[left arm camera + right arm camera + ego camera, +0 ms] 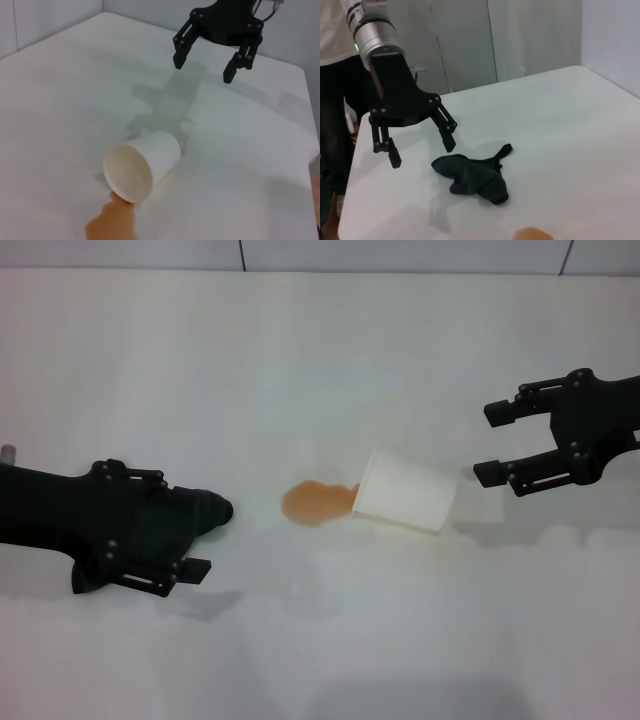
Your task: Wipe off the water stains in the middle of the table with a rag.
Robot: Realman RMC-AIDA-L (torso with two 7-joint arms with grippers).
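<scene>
The water stains [318, 502] are an orange-brown blotch in the middle of the white table [300, 360], at the mouth of a tipped white paper cup [405, 492]. The dark rag [475, 175] lies crumpled on the table, left of the stain. My left gripper [185, 523] hovers open just above the rag [215, 508], not touching it, as the right wrist view shows [422, 152]. My right gripper [485, 442] is open and empty, above the table just right of the cup. The left wrist view also shows the right gripper [205, 70], the cup [142, 165] and the stain [112, 222].
A person in dark trousers [335, 115] stands beyond the table's left edge, behind my left arm. The table's edges and a pale wall lie further off.
</scene>
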